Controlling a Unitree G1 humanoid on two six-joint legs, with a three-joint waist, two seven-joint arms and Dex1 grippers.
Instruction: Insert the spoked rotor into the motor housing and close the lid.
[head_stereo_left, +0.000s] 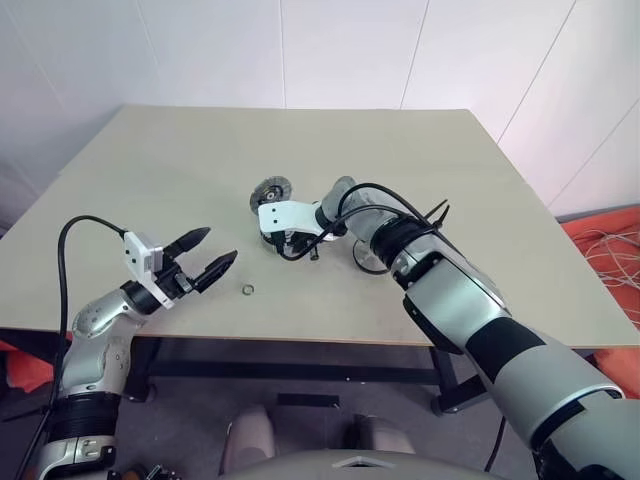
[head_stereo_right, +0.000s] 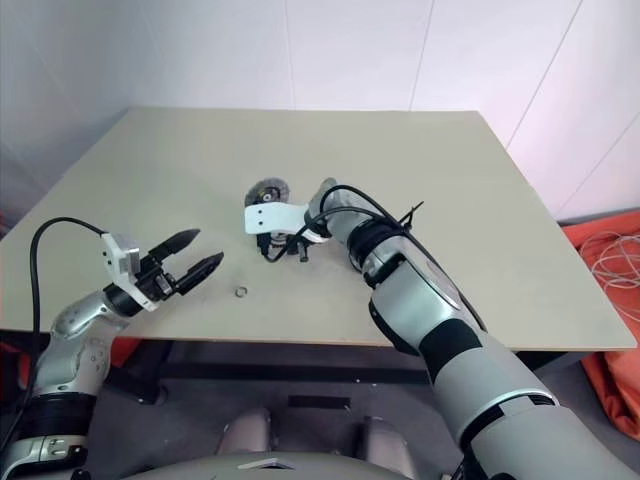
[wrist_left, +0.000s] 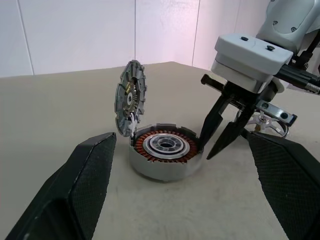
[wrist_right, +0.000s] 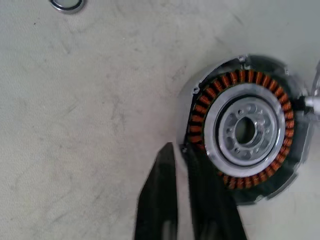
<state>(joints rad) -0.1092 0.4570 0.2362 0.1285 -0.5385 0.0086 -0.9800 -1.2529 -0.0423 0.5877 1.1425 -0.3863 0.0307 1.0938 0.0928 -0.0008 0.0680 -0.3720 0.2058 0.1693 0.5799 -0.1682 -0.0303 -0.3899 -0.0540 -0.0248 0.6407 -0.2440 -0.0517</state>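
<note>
Meanwhile, near the table's middle, the right gripper is pinching the motor housing wall beside the upright lid, the left gripper is hanging spread at lower left, and the spoked rotor is lying uninserted to the right of the housing.

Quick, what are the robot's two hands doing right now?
Left gripper: open, holding nothing.
Right gripper: closed on the housing rim.
</note>
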